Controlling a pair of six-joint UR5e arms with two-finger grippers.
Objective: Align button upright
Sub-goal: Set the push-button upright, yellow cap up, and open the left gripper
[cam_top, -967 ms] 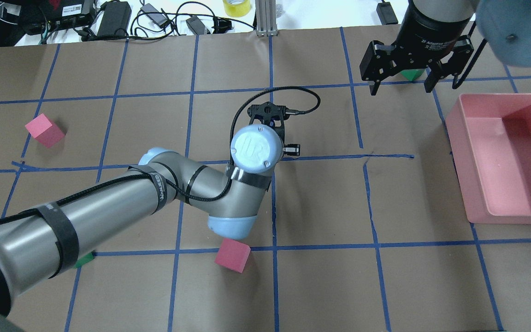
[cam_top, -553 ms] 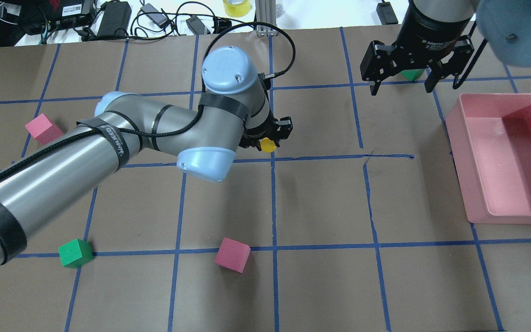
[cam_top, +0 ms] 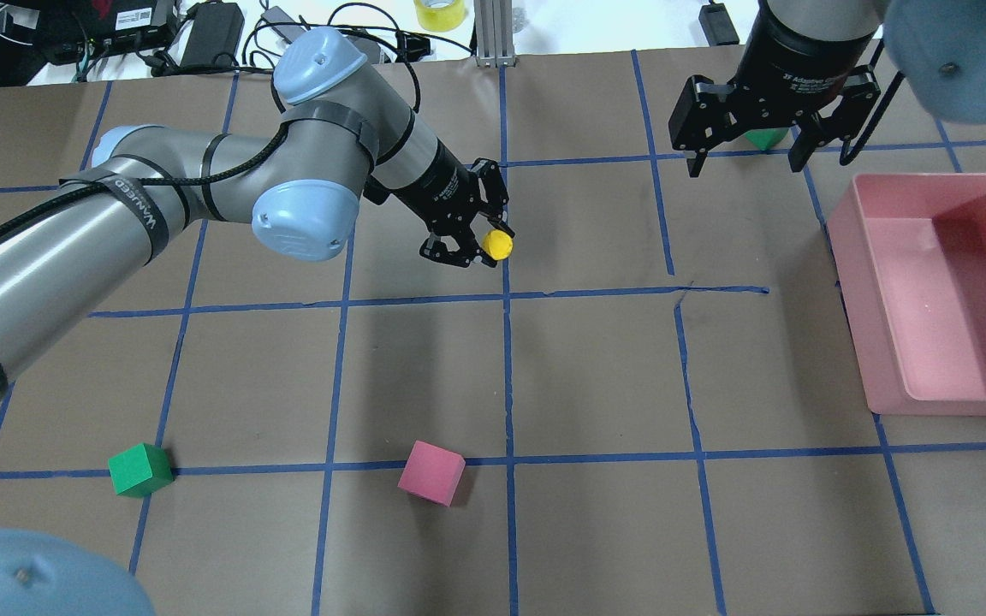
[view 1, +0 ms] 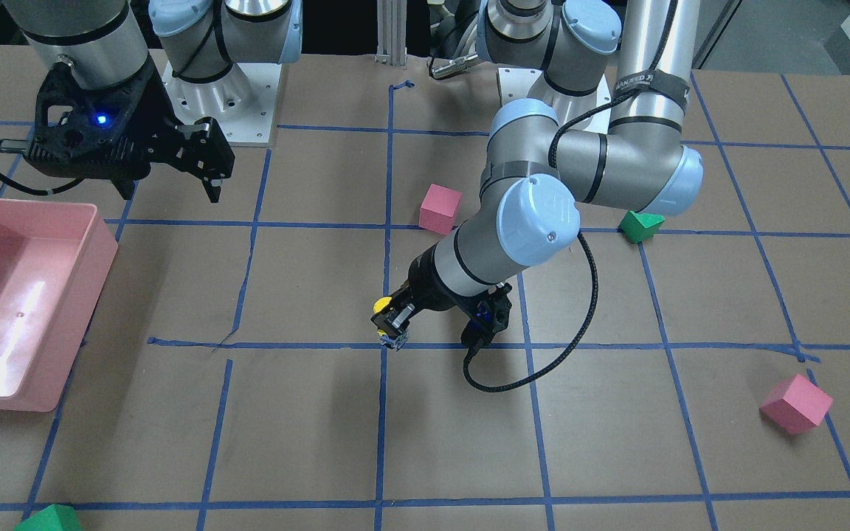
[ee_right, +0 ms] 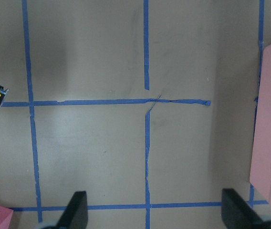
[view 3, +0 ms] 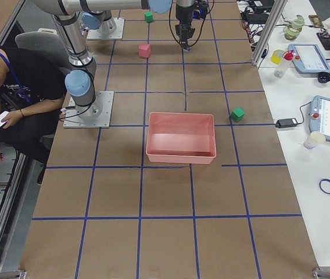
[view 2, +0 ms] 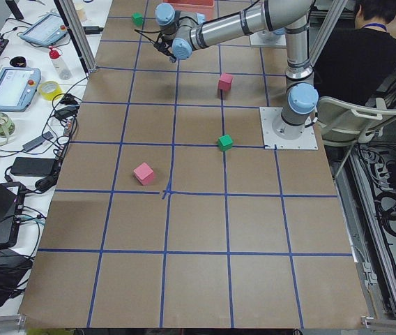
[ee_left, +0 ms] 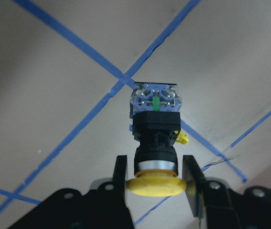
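The button [ee_left: 154,126] has a yellow cap, a silver collar and a black base. My left gripper [ee_left: 155,180] is shut on it just under the cap. The base points away from the gripper, down at a blue tape crossing. In the overhead view the yellow cap [cam_top: 497,245] shows at the tip of the left gripper [cam_top: 469,233], near the table's middle. In the front view the button [view 1: 388,321] hangs tilted, cap uppermost, its base well above the table. My right gripper [cam_top: 745,161] is open and empty, high at the back right.
A pink bin [cam_top: 895,342] stands at the right edge. A pink cube [cam_top: 431,472] and a green cube [cam_top: 140,470] lie near the front. Another green cube [cam_top: 765,137] sits behind the right gripper. A further pink cube [view 1: 796,403] lies at the robot's far left.
The left arm has risen and its wrist has turned over. The yellow button is still in its gripper. The right arm has not moved.
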